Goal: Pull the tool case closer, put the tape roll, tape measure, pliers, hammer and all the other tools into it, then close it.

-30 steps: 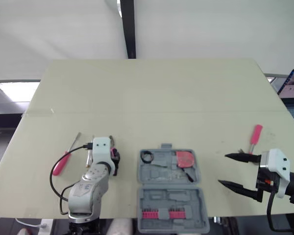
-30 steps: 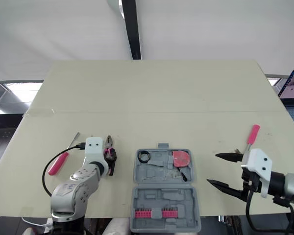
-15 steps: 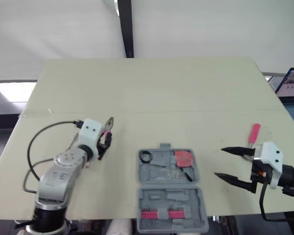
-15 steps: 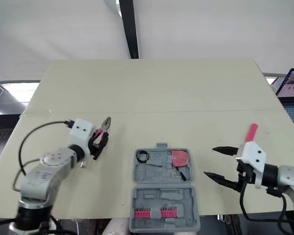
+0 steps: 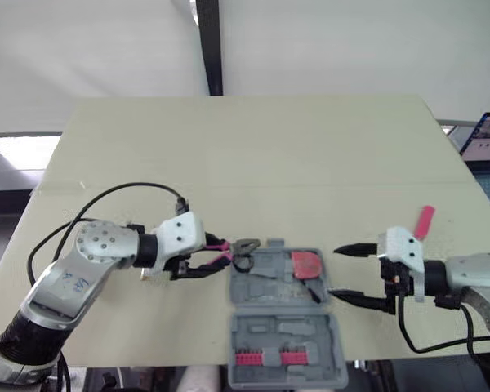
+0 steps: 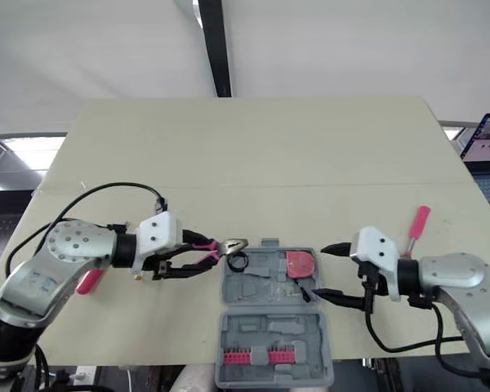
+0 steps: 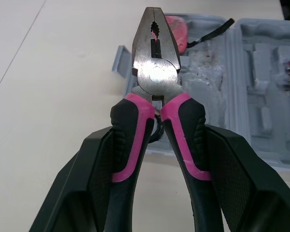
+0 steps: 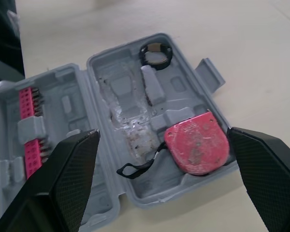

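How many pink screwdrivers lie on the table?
2: the right screwdriver lies right of the right gripper; the left screwdriver peeks from under the left arm. Others may be hidden.

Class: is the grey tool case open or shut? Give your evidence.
Open. The tool case lies spread flat, both moulded halves facing up, with the tape measure and tape roll sitting inside.

My left gripper (image 5: 204, 260) has carried the pliers (image 5: 243, 247) to the far-left corner of the tool case (image 5: 269, 286) — my right gripper (image 5: 333, 271) has drawn nearer.
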### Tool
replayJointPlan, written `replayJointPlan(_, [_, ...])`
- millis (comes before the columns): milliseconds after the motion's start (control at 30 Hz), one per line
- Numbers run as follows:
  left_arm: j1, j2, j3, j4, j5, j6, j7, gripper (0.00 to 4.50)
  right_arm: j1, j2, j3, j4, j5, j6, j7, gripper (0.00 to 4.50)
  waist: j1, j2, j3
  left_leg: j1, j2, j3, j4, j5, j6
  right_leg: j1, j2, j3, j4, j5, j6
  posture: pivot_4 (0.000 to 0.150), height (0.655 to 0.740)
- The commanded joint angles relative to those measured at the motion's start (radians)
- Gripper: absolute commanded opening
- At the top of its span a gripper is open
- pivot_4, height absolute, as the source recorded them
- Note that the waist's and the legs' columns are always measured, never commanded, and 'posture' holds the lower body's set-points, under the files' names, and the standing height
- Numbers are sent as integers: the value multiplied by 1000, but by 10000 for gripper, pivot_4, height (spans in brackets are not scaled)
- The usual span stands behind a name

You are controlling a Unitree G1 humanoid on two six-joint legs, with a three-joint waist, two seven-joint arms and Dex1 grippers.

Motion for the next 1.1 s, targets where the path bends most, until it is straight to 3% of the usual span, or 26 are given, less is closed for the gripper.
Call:
replayJointPlan(33, [-45, -20, -44, -16, 2, -29, -31, 23718, -45, -14, 34, -75, 20, 65, -29, 45000, -1, 0, 0, 0, 0, 0, 0, 0, 0, 0, 0, 0, 0, 0, 0, 1500, 7400])
replayJointPlan(467, [-194, -111, -207, 53, 39, -13, -103, 23718, -243, 82, 272, -141, -75, 142, -157, 45000, -4, -1, 1, -2, 0, 0, 1, 0, 0, -2, 0, 0, 1, 0, 0, 1500, 7400])
replayJointPlan(1100, [-235, -160, -231, 93, 78, -14, -116, 23718, -305, 119, 329, -156, -91, 167, -170, 45000, -23, -1, 1, -5, 0, 0, 1, 0, 0, -7, 0, 0, 4, 0, 0, 1500, 7400])
